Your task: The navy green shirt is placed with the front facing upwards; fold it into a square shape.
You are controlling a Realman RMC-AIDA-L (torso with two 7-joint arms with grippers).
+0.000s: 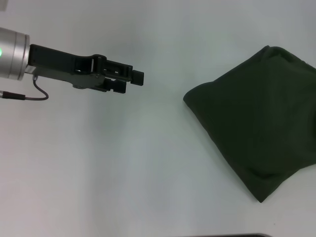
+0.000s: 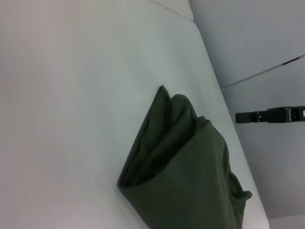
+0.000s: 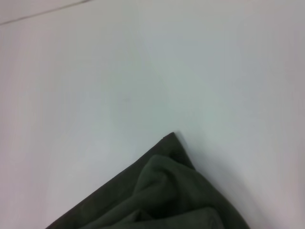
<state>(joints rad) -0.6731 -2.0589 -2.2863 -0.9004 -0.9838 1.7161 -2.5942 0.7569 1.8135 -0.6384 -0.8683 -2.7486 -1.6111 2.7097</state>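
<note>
The navy green shirt [image 1: 254, 123] lies folded into a thick, roughly square bundle at the right of the white table, turned like a diamond, with only plain dark green cloth showing. Its stacked fold layers show in the left wrist view [image 2: 181, 167], and one corner shows in the right wrist view [image 3: 164, 191]. My left gripper [image 1: 133, 81] hovers over bare table at the upper left, well apart from the shirt and holding nothing. My right gripper [image 2: 269, 115] appears only in the left wrist view, as a dark bar beyond the table's far edge, away from the shirt.
The white table [image 1: 123, 173] stretches bare between my left gripper and the shirt. A thin grey cable [image 1: 39, 94] hangs under the left arm. A dark strip [image 1: 237, 235] shows at the table's near edge.
</note>
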